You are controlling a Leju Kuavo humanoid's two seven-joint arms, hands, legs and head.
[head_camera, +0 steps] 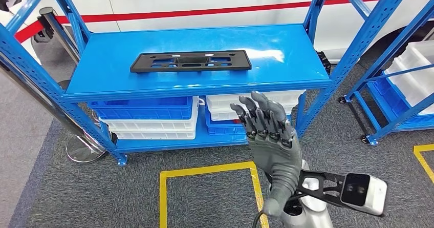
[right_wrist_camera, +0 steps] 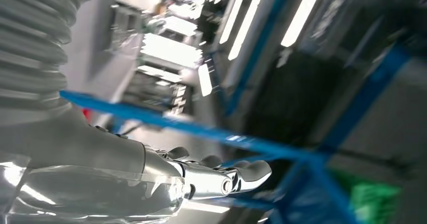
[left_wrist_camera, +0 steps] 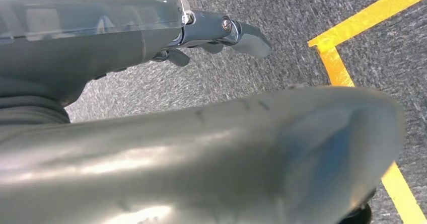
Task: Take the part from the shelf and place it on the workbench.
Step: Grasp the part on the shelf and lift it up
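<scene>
Two bin stacks (head_camera: 148, 118) under shelf (head_camera: 286, 77); part (head_camera: 191, 61) on top, right hand (head_camera: 268, 136) empty.

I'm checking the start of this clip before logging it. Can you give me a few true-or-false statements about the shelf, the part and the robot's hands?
1. The black part lies flat on the top of the blue shelf. True.
2. The right hand holds the part. False: it is raised in front of the shelf, fingers apart, holding nothing.
3. Bins sit on the lower level of the shelf. True.
4. The left hand rests on the shelf. False: it hangs over the grey floor near a yellow line.
</scene>
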